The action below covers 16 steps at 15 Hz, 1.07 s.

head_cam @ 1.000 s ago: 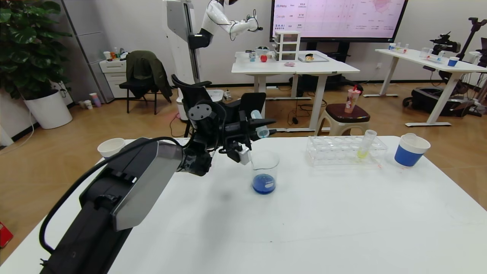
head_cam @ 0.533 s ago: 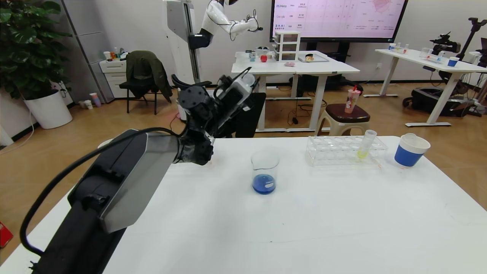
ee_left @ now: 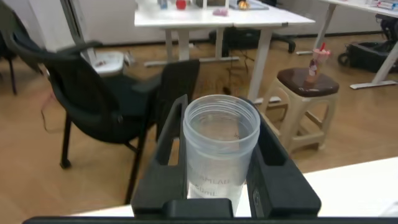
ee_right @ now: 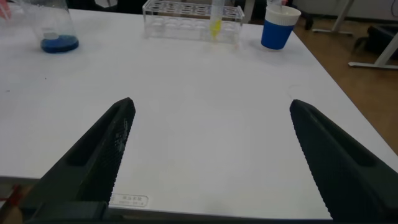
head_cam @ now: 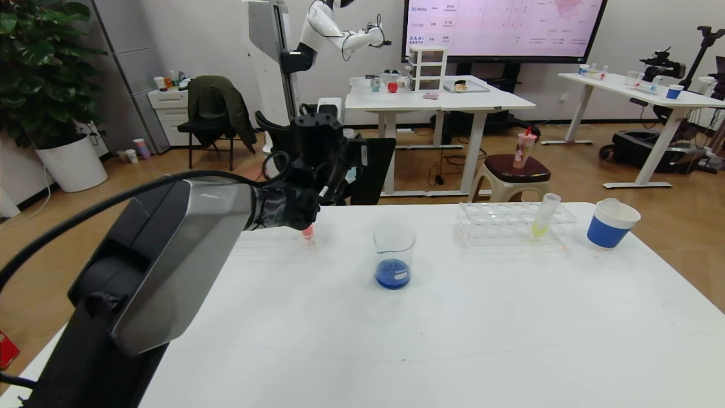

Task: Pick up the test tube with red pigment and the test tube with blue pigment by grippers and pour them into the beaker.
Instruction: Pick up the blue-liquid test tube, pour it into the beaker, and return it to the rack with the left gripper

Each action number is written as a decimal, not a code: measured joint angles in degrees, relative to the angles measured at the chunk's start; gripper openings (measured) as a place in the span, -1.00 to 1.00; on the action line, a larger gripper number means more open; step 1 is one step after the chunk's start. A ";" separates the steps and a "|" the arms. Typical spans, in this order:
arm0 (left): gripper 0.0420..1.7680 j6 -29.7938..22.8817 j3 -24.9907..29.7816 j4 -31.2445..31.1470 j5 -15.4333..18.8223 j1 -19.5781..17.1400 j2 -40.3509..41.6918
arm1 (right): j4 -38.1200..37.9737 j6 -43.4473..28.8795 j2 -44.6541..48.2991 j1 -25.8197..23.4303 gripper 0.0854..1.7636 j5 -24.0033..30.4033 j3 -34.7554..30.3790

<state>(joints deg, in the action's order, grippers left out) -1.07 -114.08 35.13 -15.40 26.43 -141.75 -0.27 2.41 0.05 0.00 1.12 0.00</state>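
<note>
My left gripper (ee_left: 221, 111) is shut on the test tube with blue pigment (ee_left: 219, 146). The tube stands upright between the fingers, and I see no liquid in it. In the head view the left gripper (head_cam: 346, 170) is at the table's far edge, left of and behind the beaker (head_cam: 395, 258). The beaker holds blue liquid at its bottom and also shows in the right wrist view (ee_right: 57, 28). The test tube with red pigment (head_cam: 307, 231) shows only as its red lower end below the left wrist. My right gripper (ee_right: 211, 104) is open and empty over the near part of the table.
A clear tube rack (head_cam: 498, 226) holding a yellow-liquid tube (head_cam: 544, 215) stands at the back right, with a blue-banded paper cup (head_cam: 612, 224) beyond it. A black chair (head_cam: 368, 170) stands behind the table. My left arm (head_cam: 170, 255) covers the table's left side.
My left gripper has drawn back and to the left from above the beaker. It has turned the tube from tilted over the beaker to upright. The red tube now shows.
</note>
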 joint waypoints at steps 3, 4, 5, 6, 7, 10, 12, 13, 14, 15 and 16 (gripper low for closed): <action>-0.44 -2.84 0.05 -1.78 -0.52 -0.61 1.84 | 0.00 0.01 0.00 0.00 0.97 -0.02 0.00; -0.44 -2.61 0.16 -0.73 -0.41 -1.00 2.08 | 0.02 0.00 0.00 0.00 0.97 0.00 0.00; -0.44 -2.34 0.35 0.52 -0.39 -1.29 2.23 | 0.00 0.00 0.00 0.00 0.97 -0.02 0.00; -0.44 -1.51 0.66 2.16 -0.33 -1.66 2.39 | 0.02 0.00 0.00 0.00 0.97 -0.02 0.00; -0.44 -0.27 0.90 3.10 -0.37 -2.32 2.52 | 0.00 0.00 0.00 0.00 0.97 0.00 0.00; -0.44 0.89 2.43 1.52 -1.90 -7.01 4.21 | 0.00 0.00 0.00 0.00 0.97 0.00 0.00; -0.44 0.61 6.01 -0.55 -2.10 -11.61 6.72 | 0.00 0.00 0.00 0.00 0.97 0.00 0.00; -0.44 0.50 8.51 -0.82 -2.10 -14.38 8.07 | 0.02 0.01 0.00 0.00 0.97 0.00 0.00; -0.44 0.39 11.06 -0.90 -2.13 -17.14 9.29 | 0.02 0.01 0.00 0.00 0.97 -0.02 0.00; -0.44 0.17 13.78 -0.90 -2.07 -19.58 10.56 | 0.02 0.00 0.00 0.00 0.97 -0.02 0.00; -0.44 -0.29 16.53 -0.82 -1.85 -21.59 11.79 | 0.02 0.00 0.00 0.00 0.97 0.00 0.00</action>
<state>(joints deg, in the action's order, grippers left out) -1.37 -97.55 34.32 -17.25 4.84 -129.96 -0.24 2.41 0.05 0.00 1.12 0.00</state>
